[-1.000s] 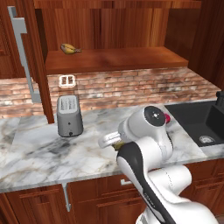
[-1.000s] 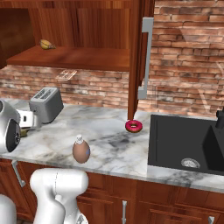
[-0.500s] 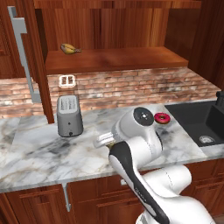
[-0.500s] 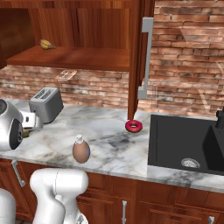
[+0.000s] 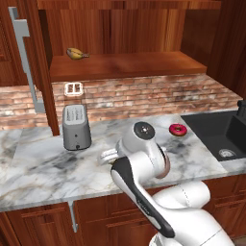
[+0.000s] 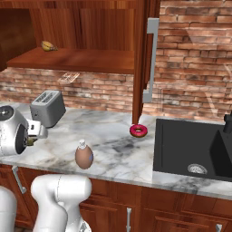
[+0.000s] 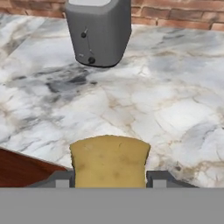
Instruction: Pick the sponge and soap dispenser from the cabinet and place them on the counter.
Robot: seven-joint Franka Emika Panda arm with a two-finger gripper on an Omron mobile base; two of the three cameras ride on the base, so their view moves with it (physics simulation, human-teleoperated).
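My gripper (image 7: 109, 177) is shut on the sponge (image 7: 109, 162), a yellow block between the two fingers, held low over the marble counter (image 7: 166, 105) in front of the toaster. In the right base view the gripper (image 6: 35, 134) sits at the left, above the counter's (image 6: 118, 147) front part. The left base view has the hand (image 5: 108, 155) poking out left of the arm's wrist. The soap dispenser (image 6: 84, 155) stands upright on the counter near its front edge, right of the gripper. The cabinet (image 5: 125, 65) is open, its shelf above the counter (image 5: 43, 168).
A grey toaster (image 5: 76, 126) (image 6: 47, 107) (image 7: 98, 30) stands just beyond the gripper. A red doughnut (image 5: 178, 129) (image 6: 138, 131) lies beside the black sink (image 6: 190, 145). A banana (image 5: 77, 53) (image 6: 48, 45) rests on the cabinet shelf. An open cabinet door (image 6: 146, 59) hangs over the counter.
The arm has reached forward and down over the counter with the sponge still in the gripper. The soap dispenser, toaster and doughnut have stayed put.
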